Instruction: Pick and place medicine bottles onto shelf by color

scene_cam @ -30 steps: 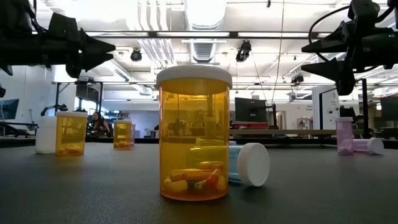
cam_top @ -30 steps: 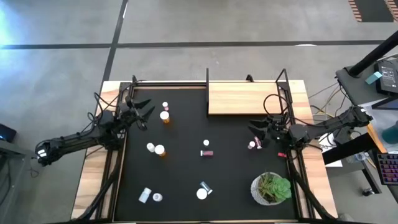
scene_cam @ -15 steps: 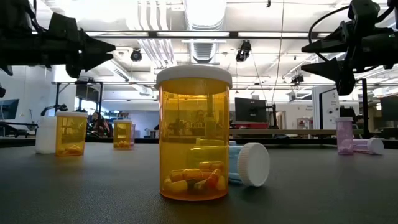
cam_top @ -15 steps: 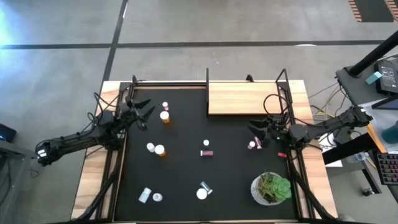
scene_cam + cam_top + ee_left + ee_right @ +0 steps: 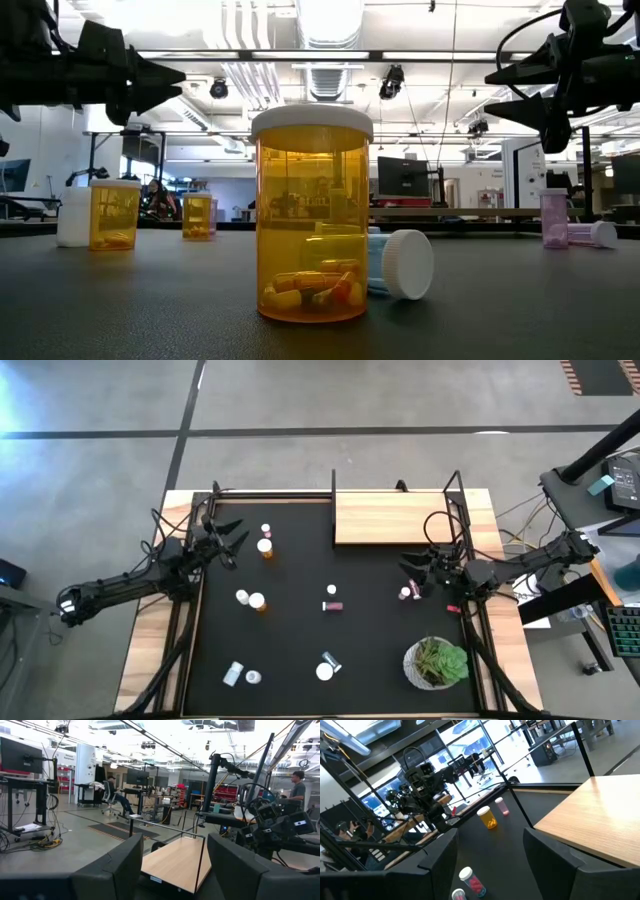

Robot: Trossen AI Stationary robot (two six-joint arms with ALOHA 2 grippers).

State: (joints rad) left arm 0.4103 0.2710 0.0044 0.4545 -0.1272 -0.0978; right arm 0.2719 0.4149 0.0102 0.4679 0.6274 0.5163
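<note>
Several medicine bottles stand or lie scattered on the black mat (image 5: 300,640). An orange one (image 5: 265,547) and a small pink one (image 5: 266,530) are at the far left. A pink one (image 5: 406,593) stands at the right. A big orange one (image 5: 311,215) stands upright at the near edge. The light-wood shelf (image 5: 400,518) sits at the far right. My left gripper (image 5: 232,535) hovers open above the mat's far left, close to the orange bottle. My right gripper (image 5: 413,573) hovers open just above the pink bottle. Both point level toward the middle.
A green potted plant (image 5: 436,663) stands at the near right corner. A capped bottle (image 5: 395,263) lies on its side behind the big orange one. The shelf's thin black posts (image 5: 333,490) rise along the mat's far edge. Cables run along both table sides.
</note>
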